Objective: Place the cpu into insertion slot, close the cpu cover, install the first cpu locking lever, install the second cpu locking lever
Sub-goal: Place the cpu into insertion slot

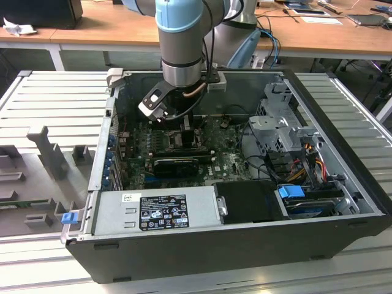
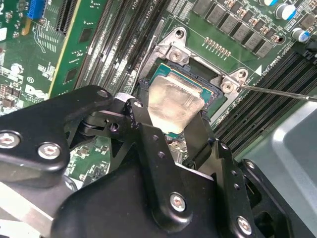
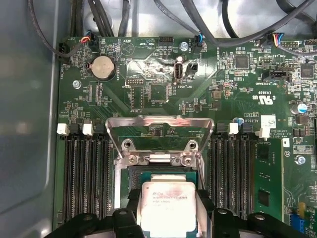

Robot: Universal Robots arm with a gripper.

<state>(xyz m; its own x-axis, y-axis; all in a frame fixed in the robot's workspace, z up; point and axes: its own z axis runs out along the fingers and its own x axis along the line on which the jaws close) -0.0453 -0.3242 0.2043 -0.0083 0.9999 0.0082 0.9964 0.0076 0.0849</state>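
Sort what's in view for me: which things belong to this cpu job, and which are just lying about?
Job: cpu, claw gripping it, slot, raised cover, lever.
Lying about: memory slots, coin battery, cables, power supply, black card.

the cpu (image 3: 168, 206) sits pinched in the tool (image 3: 169, 197) just over the insertion slot (image 2: 220, 83), inside the open computer case (image 1: 184, 245) on the table (image 1: 61, 98). the cpu cover (image 3: 159, 124) stands raised at one edge of the slot, with memory slots (image 3: 84, 173) flanking both sides.
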